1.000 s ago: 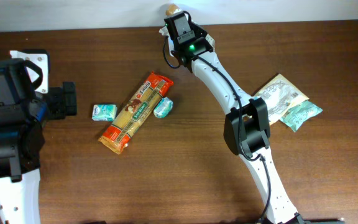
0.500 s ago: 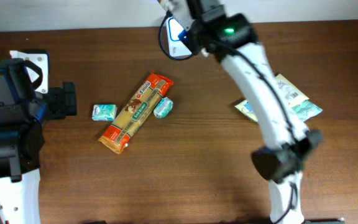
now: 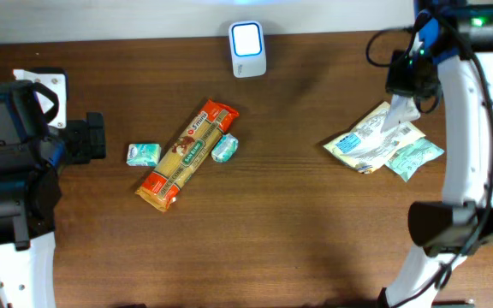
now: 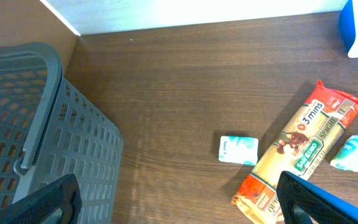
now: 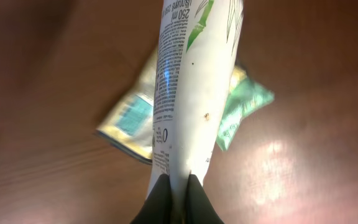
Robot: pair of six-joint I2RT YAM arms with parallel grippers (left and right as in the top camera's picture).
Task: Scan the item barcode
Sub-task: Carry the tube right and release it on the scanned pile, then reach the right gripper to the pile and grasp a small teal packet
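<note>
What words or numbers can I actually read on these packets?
"3 mins": on the orange pasta packet.
"250 ml": on the white packet held by the right pincer.
Remaining print there, and on the small teal wrappers: too small or blurred.

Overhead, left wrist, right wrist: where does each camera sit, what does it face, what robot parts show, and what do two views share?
Overhead: above table, looking down; left arm, right arm show.
Left wrist: on left arm, facing basket and pasta packet; open left jaws show.
Right wrist: on right arm, facing white packet in shut right jaws.
Shared: overhead and left wrist show pasta packet, scanner.
</note>
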